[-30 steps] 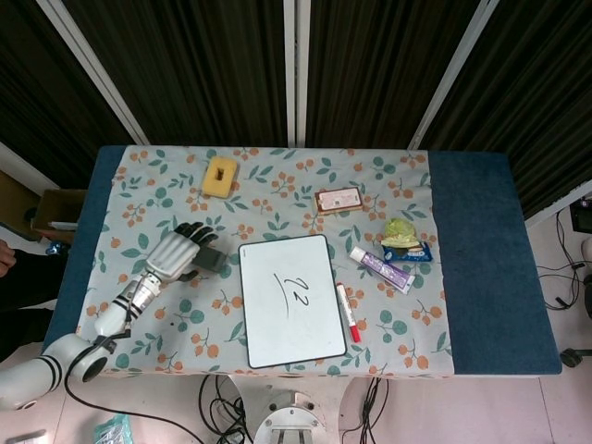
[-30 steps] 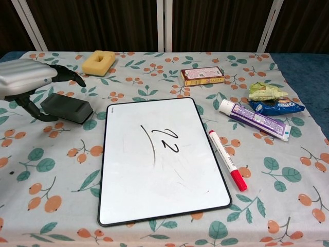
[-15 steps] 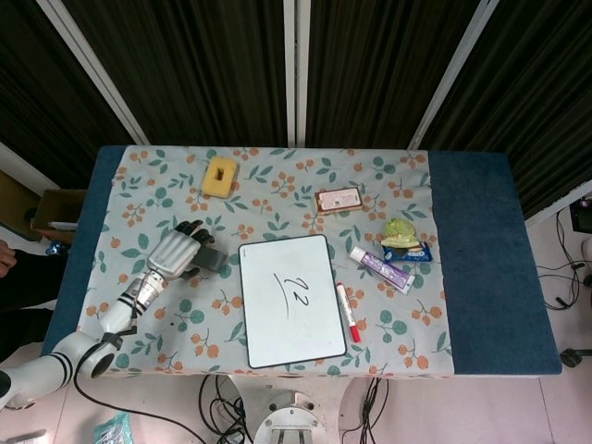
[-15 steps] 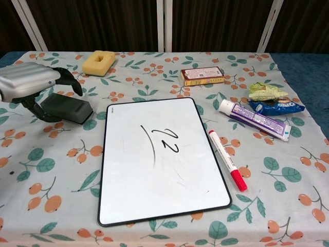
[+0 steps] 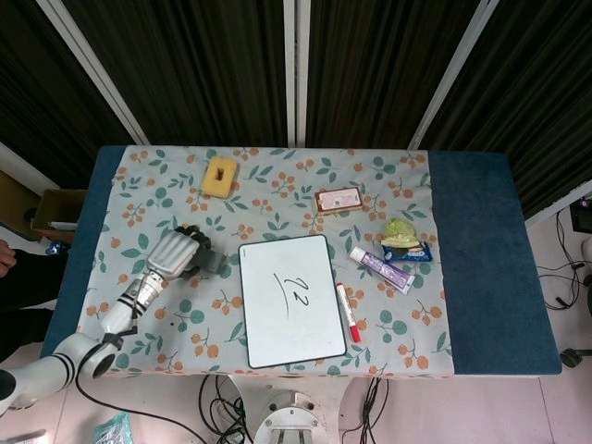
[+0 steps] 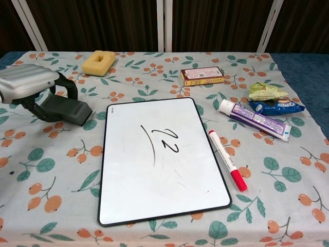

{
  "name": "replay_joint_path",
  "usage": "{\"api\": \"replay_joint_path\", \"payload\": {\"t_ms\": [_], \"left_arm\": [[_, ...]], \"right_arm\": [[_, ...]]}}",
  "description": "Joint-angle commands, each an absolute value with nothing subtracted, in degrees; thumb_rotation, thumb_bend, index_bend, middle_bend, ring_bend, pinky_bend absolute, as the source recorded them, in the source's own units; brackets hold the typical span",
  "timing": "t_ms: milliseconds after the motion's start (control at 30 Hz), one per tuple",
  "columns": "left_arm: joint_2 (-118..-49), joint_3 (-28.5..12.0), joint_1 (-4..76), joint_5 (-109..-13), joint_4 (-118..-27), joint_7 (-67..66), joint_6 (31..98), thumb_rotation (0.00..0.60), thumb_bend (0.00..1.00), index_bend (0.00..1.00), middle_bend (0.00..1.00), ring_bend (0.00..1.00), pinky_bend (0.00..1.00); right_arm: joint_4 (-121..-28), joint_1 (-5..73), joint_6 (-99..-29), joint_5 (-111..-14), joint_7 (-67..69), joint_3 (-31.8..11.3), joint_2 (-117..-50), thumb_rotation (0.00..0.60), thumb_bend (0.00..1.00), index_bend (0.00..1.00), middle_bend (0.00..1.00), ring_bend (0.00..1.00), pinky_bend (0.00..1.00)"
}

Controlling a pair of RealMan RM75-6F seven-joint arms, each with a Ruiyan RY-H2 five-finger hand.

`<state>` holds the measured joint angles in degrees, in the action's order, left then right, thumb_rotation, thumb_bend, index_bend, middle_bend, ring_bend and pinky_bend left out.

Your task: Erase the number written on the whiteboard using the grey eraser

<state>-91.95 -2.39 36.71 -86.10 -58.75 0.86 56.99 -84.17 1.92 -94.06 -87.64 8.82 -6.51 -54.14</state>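
The grey eraser (image 6: 71, 111) (image 5: 213, 264) lies on the flowered cloth just left of the whiteboard (image 6: 154, 195) (image 5: 298, 340). My left hand (image 6: 30, 85) (image 5: 173, 252) covers the eraser's left end. Its fingers curl down over the far side and its thumb sits against the near side, so it grips the eraser, which still rests on the table. The board lies flat with a black "22" (image 6: 167, 140) (image 5: 299, 294) and a curved stroke beside it. My right hand shows in neither view.
A red-capped marker (image 6: 226, 159) lies along the board's right edge. A toothpaste tube (image 6: 255, 120), snack packets (image 6: 272, 99), a small box (image 6: 202, 75) and a yellow sponge (image 6: 98, 62) lie beyond the board.
My left hand's fingers, spread above the eraser before, have curled down and closed around it. The eraser and board have not shifted.
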Motion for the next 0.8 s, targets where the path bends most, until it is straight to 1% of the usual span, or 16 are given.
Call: {"api": "replay_joint_path", "payload": {"t_ms": [33, 200, 300, 367, 500, 700, 800], "left_arm": [[-92.2, -2.4, 36.7, -86.1, -58.4, 1.5, 57.2, 0.6, 0.33, 0.48, 0.41, 0.29, 0.41], [-93.0, -2.9, 36.7, -85.9, -57.7, 2.8, 58.4, 0.6, 0.42, 0.55, 0.48, 0.35, 0.48], [-93.6, -3.5, 36.6, -86.3, -57.6, 4.1, 60.4, 0.6, 0.44, 0.61, 0.53, 0.41, 0.53], [-93.3, -4.1, 36.7, -86.6, -59.3, 5.3, 61.8, 0.6, 0.46, 0.63, 0.55, 0.43, 0.56], [-90.8, -4.3, 37.3, -87.9, -67.4, 3.9, 63.1, 0.6, 0.48, 0.67, 0.59, 0.47, 0.59], [-88.4, -3.7, 38.2, -86.6, -80.2, -2.6, 60.0, 0.6, 0.51, 0.68, 0.61, 0.48, 0.6], [-88.8, -3.0, 38.7, -86.7, -83.9, -6.2, 58.8, 0.6, 0.51, 0.68, 0.61, 0.48, 0.6]], "right_arm": [[-84.0, 1.9, -93.9, -87.5, 8.9, -6.5, -54.3, 0.6, 0.48, 0.0, 0.0, 0.0, 0.0], [-83.8, 2.0, -93.7, -87.4, 9.0, -6.6, -54.4, 0.6, 0.48, 0.0, 0.0, 0.0, 0.0], [-83.7, 1.9, -93.8, -87.4, 9.0, -6.7, -54.4, 0.6, 0.48, 0.0, 0.0, 0.0, 0.0], [-83.7, 1.9, -93.9, -87.3, 9.1, -6.8, -54.3, 0.6, 0.48, 0.0, 0.0, 0.0, 0.0], [-83.6, 1.8, -93.8, -87.2, 9.3, -6.9, -54.3, 0.6, 0.48, 0.0, 0.0, 0.0, 0.0], [-83.2, 2.0, -93.3, -87.3, 9.5, -6.8, -54.6, 0.6, 0.48, 0.0, 0.0, 0.0, 0.0], [-82.9, 2.0, -93.3, -87.1, 9.7, -6.9, -54.7, 0.6, 0.48, 0.0, 0.0, 0.0, 0.0]]}}
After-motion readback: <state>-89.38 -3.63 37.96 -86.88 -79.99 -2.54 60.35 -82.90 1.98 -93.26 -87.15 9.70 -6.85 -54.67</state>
